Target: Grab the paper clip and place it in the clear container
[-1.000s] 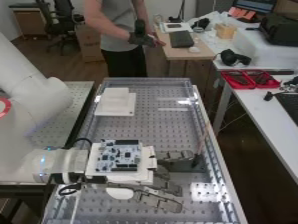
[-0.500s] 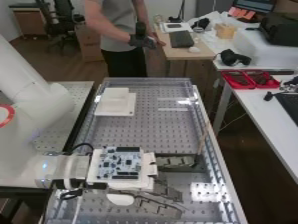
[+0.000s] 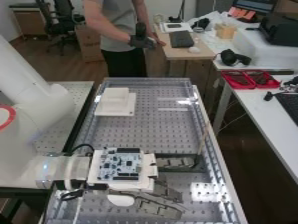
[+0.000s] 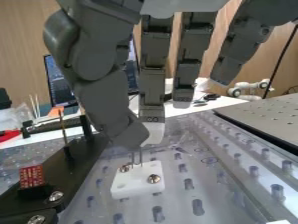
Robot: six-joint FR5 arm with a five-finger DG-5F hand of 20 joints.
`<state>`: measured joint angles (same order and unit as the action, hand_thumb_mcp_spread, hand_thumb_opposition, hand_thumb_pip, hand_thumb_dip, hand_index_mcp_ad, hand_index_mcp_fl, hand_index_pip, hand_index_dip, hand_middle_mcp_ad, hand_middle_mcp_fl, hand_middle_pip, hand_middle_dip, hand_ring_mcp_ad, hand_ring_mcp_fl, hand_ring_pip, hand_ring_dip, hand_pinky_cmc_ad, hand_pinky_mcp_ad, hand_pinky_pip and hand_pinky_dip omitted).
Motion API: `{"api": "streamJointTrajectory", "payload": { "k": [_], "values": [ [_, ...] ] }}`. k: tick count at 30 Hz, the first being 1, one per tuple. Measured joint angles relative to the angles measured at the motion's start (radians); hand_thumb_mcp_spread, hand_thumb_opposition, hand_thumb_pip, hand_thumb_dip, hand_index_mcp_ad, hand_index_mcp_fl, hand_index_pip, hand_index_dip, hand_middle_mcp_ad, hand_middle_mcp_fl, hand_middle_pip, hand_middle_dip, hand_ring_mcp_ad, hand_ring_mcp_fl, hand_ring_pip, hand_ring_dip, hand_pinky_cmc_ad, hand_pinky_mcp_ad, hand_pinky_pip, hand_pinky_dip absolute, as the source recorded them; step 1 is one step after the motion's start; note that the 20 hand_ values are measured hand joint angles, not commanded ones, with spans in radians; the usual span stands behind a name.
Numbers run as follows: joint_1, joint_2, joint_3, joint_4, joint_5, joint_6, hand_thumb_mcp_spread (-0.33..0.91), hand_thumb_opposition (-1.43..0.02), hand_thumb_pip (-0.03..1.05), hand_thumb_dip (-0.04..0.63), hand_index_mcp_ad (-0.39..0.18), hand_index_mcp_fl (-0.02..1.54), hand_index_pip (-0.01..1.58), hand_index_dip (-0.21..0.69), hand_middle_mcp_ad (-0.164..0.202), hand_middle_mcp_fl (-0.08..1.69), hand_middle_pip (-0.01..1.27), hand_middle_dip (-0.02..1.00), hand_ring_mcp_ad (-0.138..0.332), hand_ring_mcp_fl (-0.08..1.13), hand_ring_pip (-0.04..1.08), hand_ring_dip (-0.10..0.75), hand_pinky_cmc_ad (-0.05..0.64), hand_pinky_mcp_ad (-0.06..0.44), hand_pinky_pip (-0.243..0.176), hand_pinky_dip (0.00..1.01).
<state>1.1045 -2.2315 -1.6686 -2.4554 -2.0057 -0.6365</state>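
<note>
Hand (image 3: 174, 162): high view, low over the perforated bench (image 3: 146, 130), near half, pointing across it, away from the arm side. State: can't tell if it is released or already pinching the clip.
Arm (image 3: 46, 105): only one here, so it's the one for the pick; comes in behind the hand.
Circuit board (image 3: 120, 163): on top of the hand's mount, rides with it.
Thin rod (image 3: 203, 137): upright, near the far-reaching end of the hand. Snag risk on any sideways swing, I'd say.
White stack (image 3: 116, 102): farther up the bench from the hand, well apart, not in the way.
Paper clip (image 4: 136, 157): wrist view, I read it as the two thin upright wires directly under the hand's tip. Long axis upright; top end hidden behind the hand, contact unclear.
White block (image 4: 137, 181): below the hand, clip seated in it.
Screws (image 4: 154, 178): in the block, beside the clip, under the hand. Low approach could touch them.
Black plate (image 4: 76, 170): beside and below the hand.
Red part (image 4: 31, 177): on that plate, farther from the hand than the clip.
Next move: pinch across the wires, lift straight up. A tilted pull may bend the clip or jam it.
</note>
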Motion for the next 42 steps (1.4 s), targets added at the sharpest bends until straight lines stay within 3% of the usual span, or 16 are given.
{"api": "streamJointTrajectory", "payload": {
  "k": [13, 19, 34, 38, 42],
  "values": [
    [0.000, -0.011, 0.006, 0.002, -0.008, 0.008, 0.70, -0.92, 0.63, 0.314, -0.197, 0.17, 0.17, -0.178, -0.072, 0.68, 0.68, 0.72, 0.030, 0.46, 0.10, 0.468, 0.456, 0.244, 0.066, 0.19],
    [0.001, -0.012, 0.007, 0.004, -0.009, 0.011, 0.72, -0.96, 0.63, 0.311, -0.195, 0.21, 0.16, -0.178, -0.072, 0.76, 0.77, 0.75, 0.026, 0.46, 0.10, 0.468, 0.456, 0.248, 0.066, 0.19],
    [0.001, -0.017, 0.014, -0.001, -0.009, 0.020, 0.72, -0.99, 0.63, 0.311, -0.199, 0.26, 0.13, -0.176, -0.068, 0.76, 0.79, 0.76, 0.028, 0.47, 0.10, 0.468, 0.456, 0.246, 0.066, 0.19],
    [0.002, -0.018, 0.018, -0.009, -0.009, 0.018, 0.73, -0.99, 0.63, 0.314, -0.199, 0.26, 0.12, -0.178, -0.068, 0.76, 0.72, 0.76, 0.024, 0.47, 0.10, 0.468, 0.456, 0.244, 0.066, 0.19],
    [0.003, -0.018, 0.021, -0.015, -0.008, 0.013, 0.66, -0.93, 0.63, 0.314, -0.201, 0.25, 0.12, -0.178, -0.068, 0.66, 0.62, 0.74, 0.028, 0.47, 0.09, 0.468, 0.456, 0.246, 0.066, 0.19]
  ]
}}
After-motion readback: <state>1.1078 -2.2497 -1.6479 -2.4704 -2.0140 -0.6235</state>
